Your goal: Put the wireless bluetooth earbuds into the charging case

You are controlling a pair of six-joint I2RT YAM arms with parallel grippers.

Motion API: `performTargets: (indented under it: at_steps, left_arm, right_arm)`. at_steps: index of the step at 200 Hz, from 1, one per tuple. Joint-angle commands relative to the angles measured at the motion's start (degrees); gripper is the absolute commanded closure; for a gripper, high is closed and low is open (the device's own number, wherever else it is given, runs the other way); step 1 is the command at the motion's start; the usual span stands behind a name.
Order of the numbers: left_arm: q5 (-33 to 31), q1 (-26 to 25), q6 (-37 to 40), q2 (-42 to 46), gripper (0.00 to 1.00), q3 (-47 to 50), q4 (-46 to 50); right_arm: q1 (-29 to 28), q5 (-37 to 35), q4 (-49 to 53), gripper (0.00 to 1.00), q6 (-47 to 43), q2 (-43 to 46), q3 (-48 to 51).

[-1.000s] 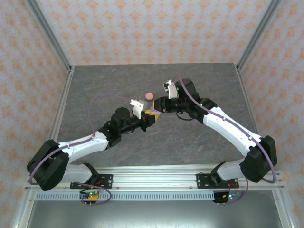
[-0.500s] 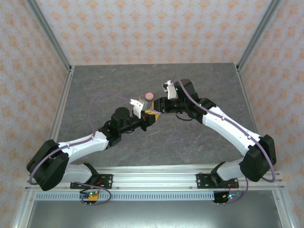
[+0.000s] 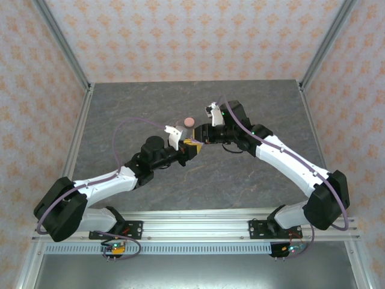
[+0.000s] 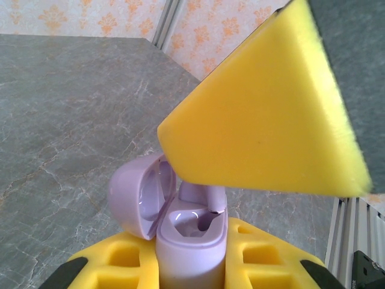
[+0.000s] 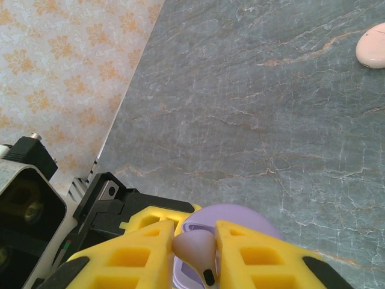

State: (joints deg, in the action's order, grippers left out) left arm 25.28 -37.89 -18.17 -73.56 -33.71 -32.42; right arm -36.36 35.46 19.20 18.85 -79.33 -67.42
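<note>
My left gripper (image 4: 191,265) is shut on an open lilac charging case (image 4: 191,238), held upright with its lid (image 4: 137,194) swung back to the left. My right gripper (image 5: 194,253) is shut on a lilac earbud (image 5: 195,248), stem pointing down toward the case (image 5: 240,218) just beneath it. In the left wrist view the earbud (image 4: 203,195) pokes out below the right gripper's yellow pad (image 4: 264,114) and its tip reaches the rim of the right-hand socket. The two grippers meet at mid-table (image 3: 194,143).
A closed pink case (image 3: 189,121) lies on the grey stone-patterned table (image 3: 240,96) just behind the grippers, also at the upper right of the right wrist view (image 5: 373,46). Metal frame posts and patterned walls bound the table.
</note>
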Motion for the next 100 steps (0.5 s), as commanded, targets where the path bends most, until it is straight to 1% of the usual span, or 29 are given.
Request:
performTargets:
  at_steps: [1, 100]
  left_arm:
    - [-0.3, -0.3, -0.5, 0.0, 0.91, -2.1, -1.7]
    - [-0.1, -0.4, -1.5, -1.1, 0.91, -2.4, -2.4]
  right_arm:
    - [-0.5, -1.7, -1.2, 0.76, 0.3, 0.6, -1.1]
    - [-0.6, -2.0, -5.4, 0.76, 2.9, 0.8, 0.4]
